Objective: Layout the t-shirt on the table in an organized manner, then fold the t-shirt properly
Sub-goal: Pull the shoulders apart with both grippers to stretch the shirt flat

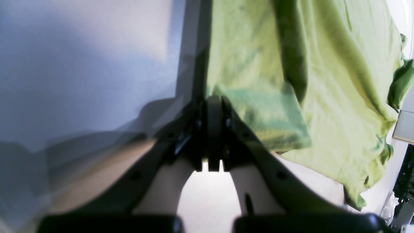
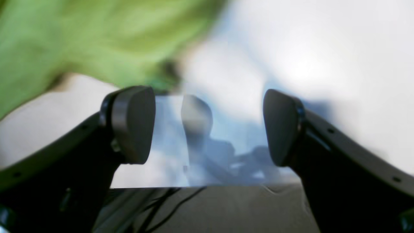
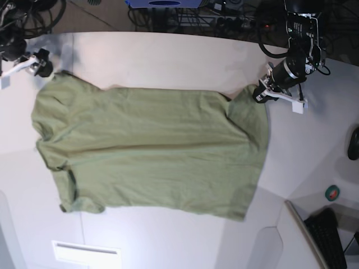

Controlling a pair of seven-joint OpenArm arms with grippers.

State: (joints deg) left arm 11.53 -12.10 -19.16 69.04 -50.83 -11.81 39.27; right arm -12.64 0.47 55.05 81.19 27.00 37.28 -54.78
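Left tool (image 3: 259, 93) at t-shirt (image 3: 151, 151) hem corner

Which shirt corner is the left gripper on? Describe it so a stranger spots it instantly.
The white table holds one spread green t-shirt. At its hem end, find the corner by the left gripper, shut on it. Only this corner is gripped; the others lie loose.

Right wrist view blurred — t-shirt (image 2: 81, 35) smeared, edge-cropped.

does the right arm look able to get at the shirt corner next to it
Probably yes: the right gripper, jaws open, sits just beside the t-shirt corner on the table, with nothing visible between them.
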